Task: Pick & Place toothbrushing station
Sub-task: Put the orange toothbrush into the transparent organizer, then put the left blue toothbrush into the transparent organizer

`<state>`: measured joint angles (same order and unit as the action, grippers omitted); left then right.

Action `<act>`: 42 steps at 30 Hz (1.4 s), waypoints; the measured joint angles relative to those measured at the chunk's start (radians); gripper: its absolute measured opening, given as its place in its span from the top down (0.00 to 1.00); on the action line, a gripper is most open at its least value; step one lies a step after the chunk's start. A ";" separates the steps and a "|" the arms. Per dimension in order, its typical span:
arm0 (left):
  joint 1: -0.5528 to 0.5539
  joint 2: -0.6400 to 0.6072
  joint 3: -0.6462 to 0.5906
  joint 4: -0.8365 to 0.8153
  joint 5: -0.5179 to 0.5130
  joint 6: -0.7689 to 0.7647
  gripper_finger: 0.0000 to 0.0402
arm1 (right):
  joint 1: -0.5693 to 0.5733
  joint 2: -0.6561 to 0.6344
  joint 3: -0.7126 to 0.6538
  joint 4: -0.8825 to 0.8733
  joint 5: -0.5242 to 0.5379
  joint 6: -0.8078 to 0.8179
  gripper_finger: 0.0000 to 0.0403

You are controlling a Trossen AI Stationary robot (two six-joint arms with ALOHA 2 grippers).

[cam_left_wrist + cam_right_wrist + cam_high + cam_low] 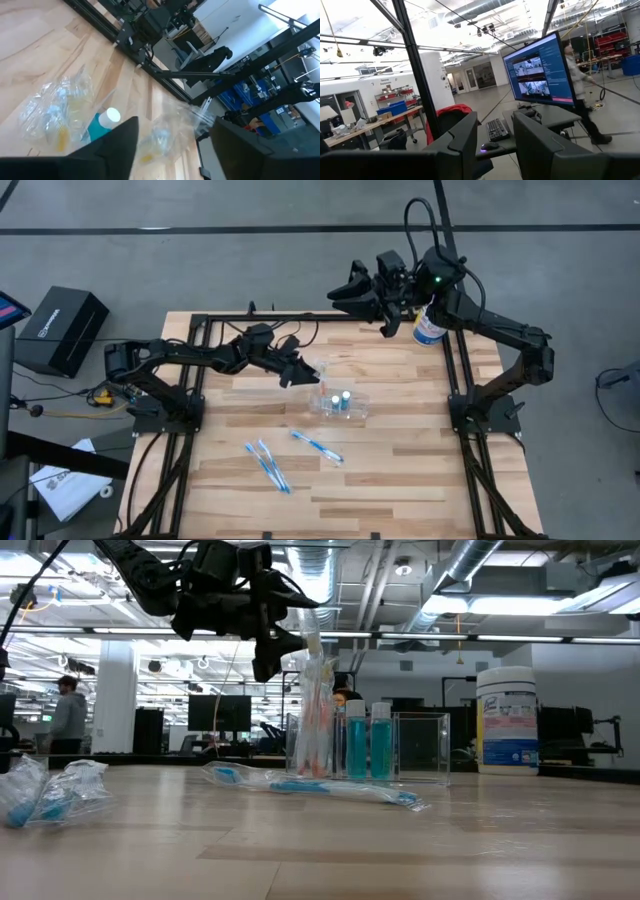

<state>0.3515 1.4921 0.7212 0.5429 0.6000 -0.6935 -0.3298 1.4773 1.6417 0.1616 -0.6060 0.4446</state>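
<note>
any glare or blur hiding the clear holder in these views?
High view: the toothbrushing station is faint against the wood. Low view: backlit by ceiling lights, its walls show mostly by edges. Left wrist view: wrappers blurred, left gripper fingers dark and soft.

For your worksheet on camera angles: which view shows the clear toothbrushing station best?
The low view: the toothbrushing station stands side-on, showing its clear walls, two blue bottles and upright brushes. The high view gives only its small, see-through outline from above. The left wrist view catches a blue bottle and crinkled plastic behind the claw. The right wrist view misses it.
</note>
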 joint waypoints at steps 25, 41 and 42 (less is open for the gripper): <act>0.225 -0.262 0.036 0.067 -0.008 0.007 0.31 | -0.021 0.000 0.000 0.017 -0.027 0.032 0.71; 0.082 -0.553 0.037 0.066 -0.003 -0.301 0.48 | 0.134 0.119 0.000 0.188 -0.023 -0.011 0.71; 0.064 -0.544 0.037 0.067 -0.031 -0.280 0.49 | 0.135 0.129 0.001 0.218 -0.020 -0.052 0.71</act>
<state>0.4156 0.9482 0.7586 0.6094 0.5690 -0.9730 -0.1945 1.6066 1.6428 0.3791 -0.6264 0.3925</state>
